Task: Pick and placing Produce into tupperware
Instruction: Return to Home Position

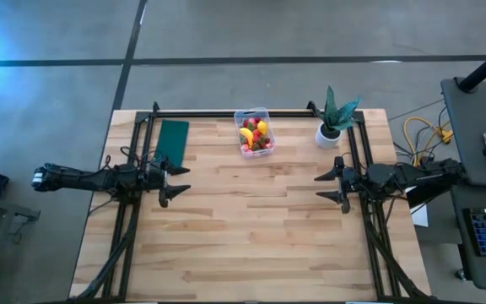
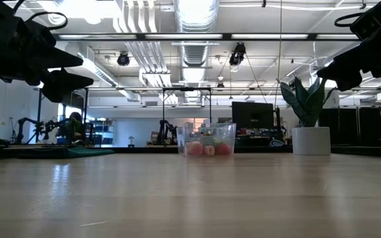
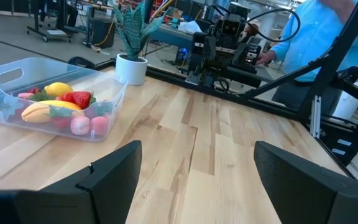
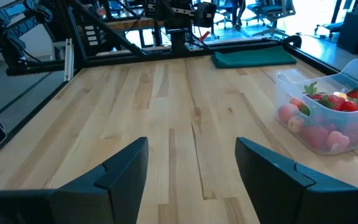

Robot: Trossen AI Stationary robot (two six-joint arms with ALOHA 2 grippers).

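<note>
The clear tupperware (image 1: pixel 254 132) stands on its base at the table's far middle. Inside it lie the produce: red strawberries, round pink fruits, a yellow banana (image 3: pixel 42 111) and a yellow lemon (image 3: pixel 59 88). The same box (image 4: pixel 328 115) shows in the right wrist view and, far off, the box (image 2: pixel 207 140) in the low view. My left gripper (image 1: pixel 175 181) hovers open at the table's left side, above the wood. My right gripper (image 1: pixel 329 187) hovers open at the right side. Both grippers point toward the table's middle, and nothing is between their fingers.
A green plant in a white pot (image 1: pixel 331 127) stands right of the box at the far edge. A dark green pad (image 1: pixel 173 140) lies at the far left. A person in a light blue shirt (image 3: pixel 322 37) is beyond the table's right side. Bare wood (image 1: pixel 251 228) fills the middle and near half.
</note>
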